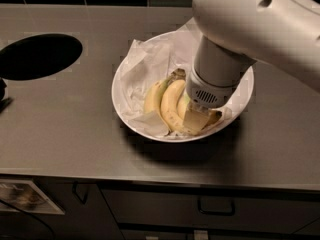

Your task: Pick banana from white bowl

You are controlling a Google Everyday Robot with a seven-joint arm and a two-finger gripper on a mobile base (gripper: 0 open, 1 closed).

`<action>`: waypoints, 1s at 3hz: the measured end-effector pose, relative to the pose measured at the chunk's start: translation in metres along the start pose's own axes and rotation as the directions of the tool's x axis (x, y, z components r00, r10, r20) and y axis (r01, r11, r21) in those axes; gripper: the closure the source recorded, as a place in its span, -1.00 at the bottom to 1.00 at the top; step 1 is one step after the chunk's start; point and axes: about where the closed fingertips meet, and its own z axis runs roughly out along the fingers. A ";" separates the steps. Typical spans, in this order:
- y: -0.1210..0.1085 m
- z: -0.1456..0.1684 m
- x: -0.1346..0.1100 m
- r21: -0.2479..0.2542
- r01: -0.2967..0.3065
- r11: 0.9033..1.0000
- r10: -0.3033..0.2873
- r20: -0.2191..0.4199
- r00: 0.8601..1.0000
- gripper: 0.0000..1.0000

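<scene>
The white bowl (pixel 116 95), lined with crumpled white paper, sits on the steel counter. Two yellow bananas (pixel 162 101) joined at a dark brown crown lie in its middle. Just right of them, a greenish-yellow strip of the single banana (pixel 182 104) shows; the rest is hidden under my arm. My gripper (pixel 196 120) is down inside the bowl, right against that banana, with my wide white wrist above it covering the bowl's right half.
A round dark hole (pixel 40 56) is cut into the counter at the left. A small dark object (pixel 2 96) sits at the left edge. Cabinet drawers with a handle (pixel 216 206) run below the counter's front edge. Dark tiles line the back.
</scene>
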 end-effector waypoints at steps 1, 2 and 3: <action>0.001 0.008 0.000 -0.041 0.005 0.999 -0.007 -0.034 0.999 -0.02; 0.001 0.009 0.000 -0.058 0.006 0.998 -0.008 -0.048 0.999 0.08; 0.001 0.009 0.000 -0.058 0.006 0.998 -0.008 -0.048 0.999 0.44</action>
